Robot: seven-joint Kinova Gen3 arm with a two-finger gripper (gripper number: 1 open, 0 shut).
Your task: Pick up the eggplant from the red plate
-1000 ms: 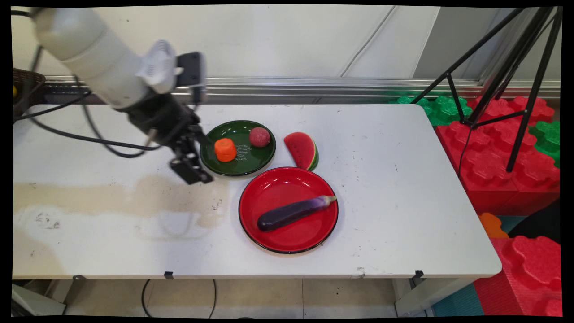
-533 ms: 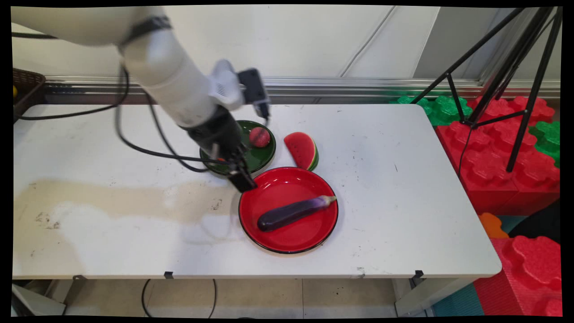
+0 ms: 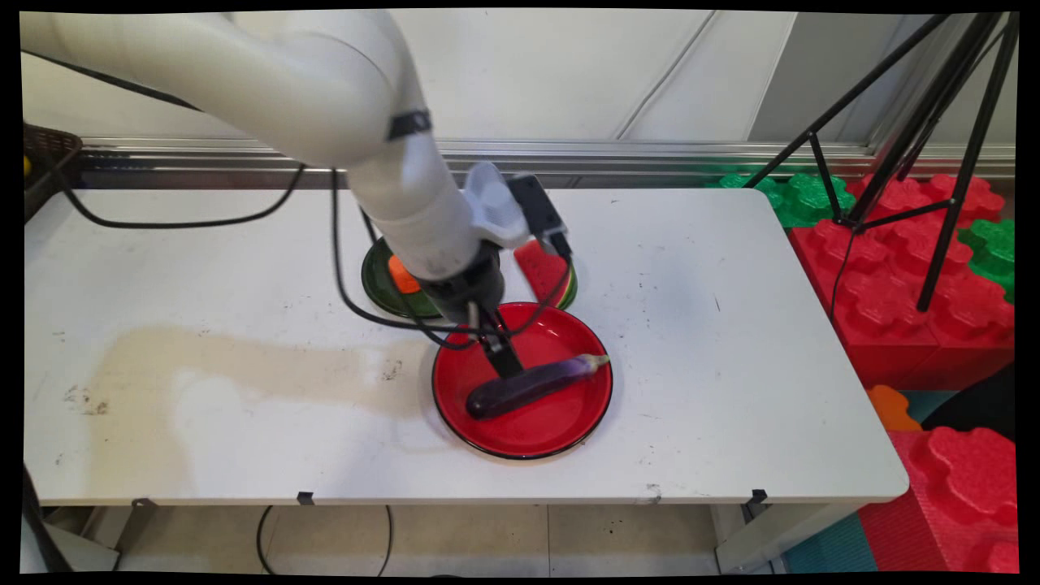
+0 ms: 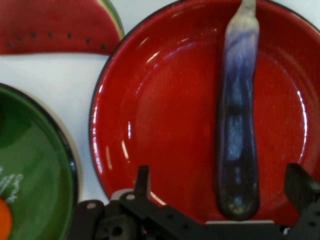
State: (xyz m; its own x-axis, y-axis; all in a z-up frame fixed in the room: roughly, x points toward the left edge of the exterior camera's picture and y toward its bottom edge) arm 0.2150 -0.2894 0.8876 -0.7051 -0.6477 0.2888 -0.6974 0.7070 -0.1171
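A dark purple eggplant (image 3: 540, 380) (image 4: 236, 135) lies across the red plate (image 3: 552, 424) (image 4: 165, 110) near the table's middle. My gripper (image 3: 507, 367) (image 4: 221, 189) hangs open just above the plate. Its two fingers (image 4: 143, 180) stand on either side of the eggplant's dark rounded end without touching it. In the main view the arm comes down from the upper left and covers the plate's far rim.
Behind the red plate sits a green plate (image 3: 380, 286) (image 4: 42, 165) with an orange piece (image 3: 400, 275) on it, mostly hidden by the arm. A watermelon slice (image 3: 546, 272) (image 4: 55, 25) lies beside it. A black tripod (image 3: 934, 154) and red foam blocks (image 3: 918, 301) stand off the table's right end.
The arm has swung right, from beside the green plate's left rim to over the red plate and the eggplant. It now hides most of the green plate.
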